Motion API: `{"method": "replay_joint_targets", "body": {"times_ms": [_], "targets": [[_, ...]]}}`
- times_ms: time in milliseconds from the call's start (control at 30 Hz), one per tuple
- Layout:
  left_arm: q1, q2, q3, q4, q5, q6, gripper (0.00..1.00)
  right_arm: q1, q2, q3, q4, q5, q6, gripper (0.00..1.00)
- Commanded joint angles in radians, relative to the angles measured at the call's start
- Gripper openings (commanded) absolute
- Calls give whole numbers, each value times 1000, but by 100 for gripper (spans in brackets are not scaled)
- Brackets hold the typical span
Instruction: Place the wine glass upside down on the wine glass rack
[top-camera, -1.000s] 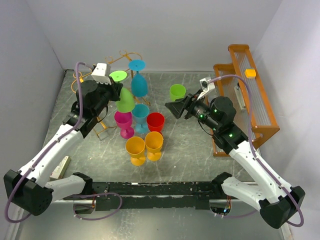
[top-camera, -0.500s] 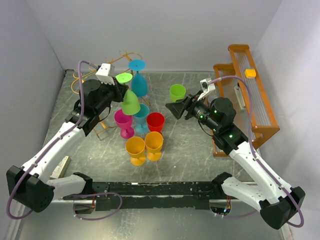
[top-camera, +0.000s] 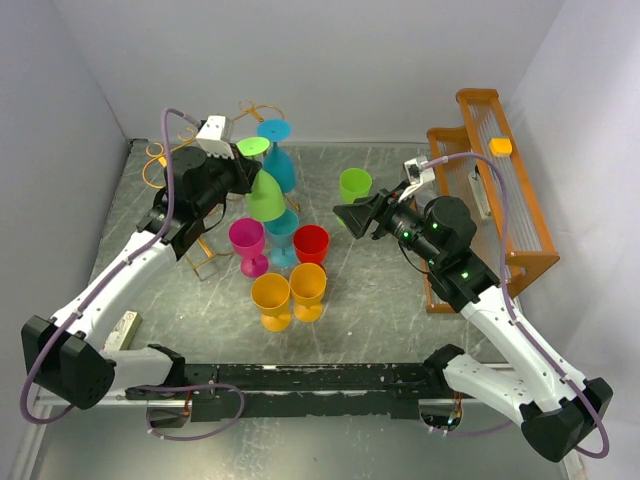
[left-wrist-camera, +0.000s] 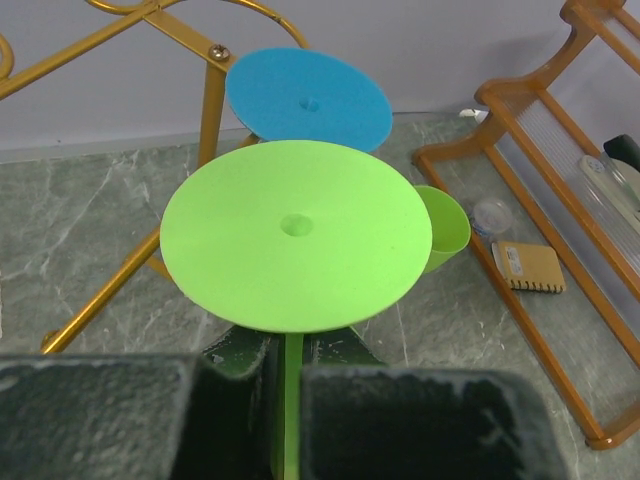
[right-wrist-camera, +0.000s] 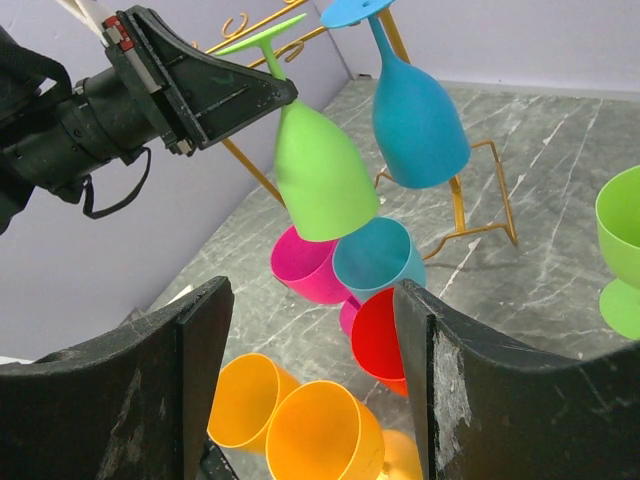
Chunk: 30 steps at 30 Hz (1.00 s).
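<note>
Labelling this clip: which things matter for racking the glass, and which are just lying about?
Job: green wine glass, left gripper shut on its stem, wine glass rack.
Lying about: wooden rack, pink glass, red glass, orange glasses.

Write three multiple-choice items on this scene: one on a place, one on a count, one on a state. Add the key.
1. Where is the upturned blue wine glass?
A. hanging at the gold wire rack
B. by the arm bases
C. against the right wall

2. How many orange glasses stand on the table?
A. one
B. two
C. four

3. The green wine glass in the left gripper is:
A. upright
B. lying flat
C. base up, bowl down

Key: 1 A, its base sits up at the rack's rail; 2 B, a pair stands nearest the arms; 3 C, the jaws clamp its stem under the upturned base.
</note>
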Motion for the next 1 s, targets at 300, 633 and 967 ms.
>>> {"method": "replay_joint_targets", "body": {"times_ms": [300, 633, 967], "targets": [[5, 35, 36, -8, -104, -23, 7, 2, -20, -12, 2, 16, -13, 66], [5, 29, 32, -9, -139, -63, 7, 2, -14, -13, 7, 10, -10, 66], [5, 68, 63, -33, -165, -70, 14, 2, -16, -10, 5, 11, -10, 66]]}}
